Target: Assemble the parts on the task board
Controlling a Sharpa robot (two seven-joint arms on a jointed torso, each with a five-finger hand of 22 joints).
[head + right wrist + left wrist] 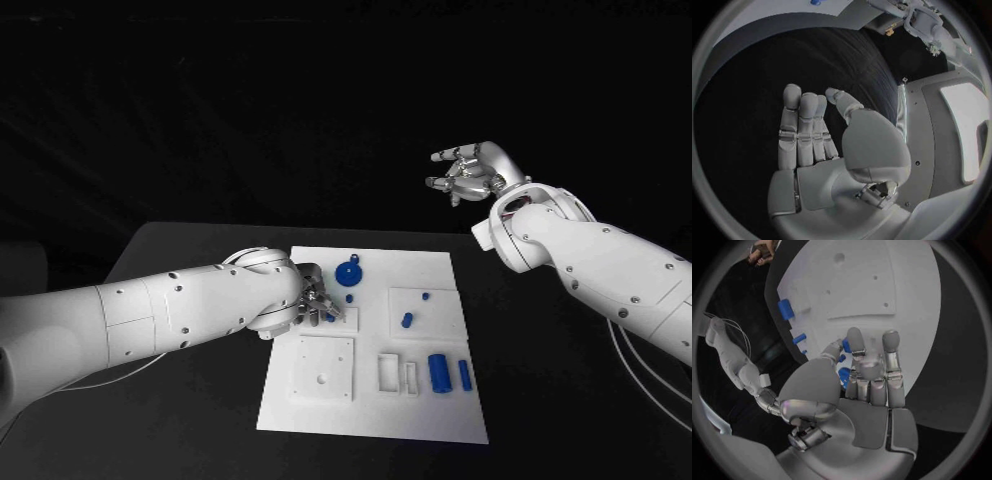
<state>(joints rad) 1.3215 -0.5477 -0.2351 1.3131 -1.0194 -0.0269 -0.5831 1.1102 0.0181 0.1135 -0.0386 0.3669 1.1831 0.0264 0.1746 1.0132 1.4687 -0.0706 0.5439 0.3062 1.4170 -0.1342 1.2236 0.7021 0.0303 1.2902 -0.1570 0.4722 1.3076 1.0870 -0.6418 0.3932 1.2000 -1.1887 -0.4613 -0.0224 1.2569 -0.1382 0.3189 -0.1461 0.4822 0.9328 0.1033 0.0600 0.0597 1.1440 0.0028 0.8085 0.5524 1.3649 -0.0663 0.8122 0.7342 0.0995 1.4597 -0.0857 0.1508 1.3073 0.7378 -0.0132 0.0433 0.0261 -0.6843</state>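
From the left edge of the head view the left arm reaches across to the task board (433,262) at centre frame. The left hand (315,303) is lowered onto the board's left part, its fingers closed around a small blue part (844,376). Right of it lie a round blue part (348,272) and two blue cylinders (450,373). In the upper right, the right hand (473,174) hangs raised beyond the table, empty, fingers loosely apart.
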